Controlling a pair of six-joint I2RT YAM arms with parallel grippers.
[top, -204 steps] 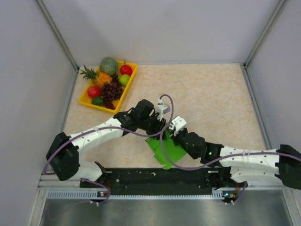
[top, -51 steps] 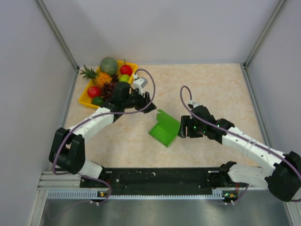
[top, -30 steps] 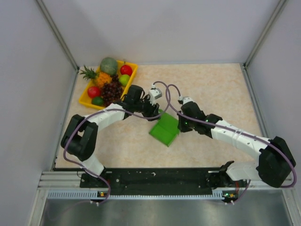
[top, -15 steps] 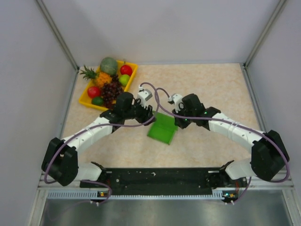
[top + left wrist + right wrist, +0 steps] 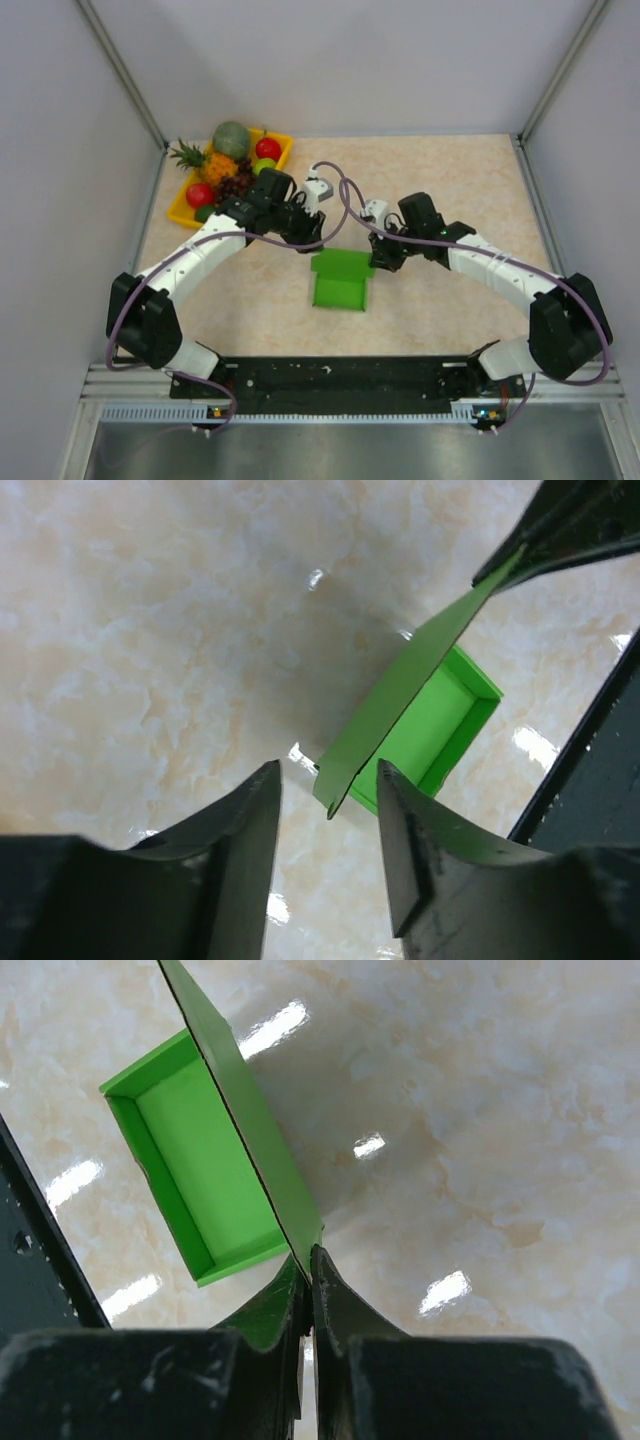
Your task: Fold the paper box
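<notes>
While the bright green paper box (image 5: pixel 340 285) sits tray-like on the beige marbled tabletop (image 5: pixel 450 190), the right gripper (image 5: pixel 308 1260) pinches one corner of its raised flap; the left gripper (image 5: pixel 328 777) stands spread around the other corner.

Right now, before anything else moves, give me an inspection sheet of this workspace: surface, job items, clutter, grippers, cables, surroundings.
Surface: beige marbled tabletop, glare spots, no spills seen.
Job's things: green paper box, open tray lying flat, its long flap raised.
Clutter: yellow fruit tray holding fruit, far left, apart from the box.
Grippers: right gripper shut on one corner of the flap; left gripper open, jaws straddling the flap's other end.
Cables: purple cables loop near both wrists.
Surroundings: pale walls on three sides; black rail at the near edge.
</notes>
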